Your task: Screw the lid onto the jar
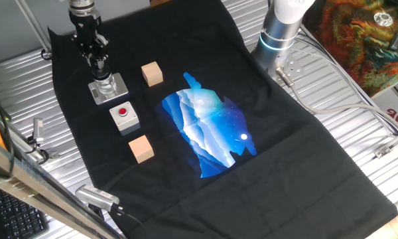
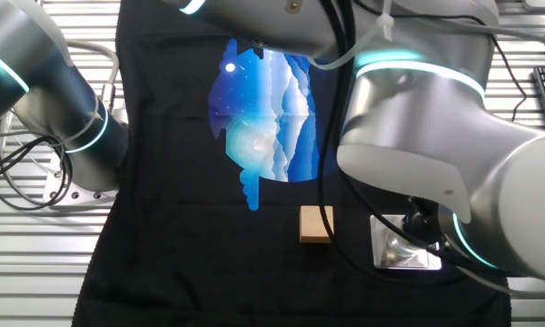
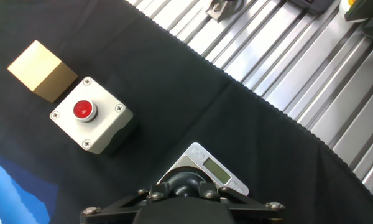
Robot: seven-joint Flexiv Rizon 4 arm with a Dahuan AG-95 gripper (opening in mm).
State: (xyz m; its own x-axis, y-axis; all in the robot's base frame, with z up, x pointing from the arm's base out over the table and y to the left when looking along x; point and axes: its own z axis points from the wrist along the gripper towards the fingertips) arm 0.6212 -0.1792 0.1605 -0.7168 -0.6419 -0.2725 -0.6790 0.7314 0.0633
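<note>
In one fixed view the jar (image 1: 105,84), a small pale cylinder, stands on a grey digital scale at the far left of the black cloth. My gripper (image 1: 98,66) is above it, slightly tilted. The hand view shows the round black lid (image 3: 186,180) held between the jaws of the gripper (image 3: 186,188), directly above the scale. From there the jar itself is hidden under the lid. In the other fixed view the arm covers part of the scale, and neither jar nor lid shows.
A grey box with a red button (image 1: 125,117) (image 3: 90,121) sits just in front of the jar. One wooden cube (image 1: 152,74) (image 2: 315,224) lies to the jar's right, another (image 1: 140,148) (image 3: 42,70) in front of the button box. A second arm's base (image 1: 278,33) stands at the back.
</note>
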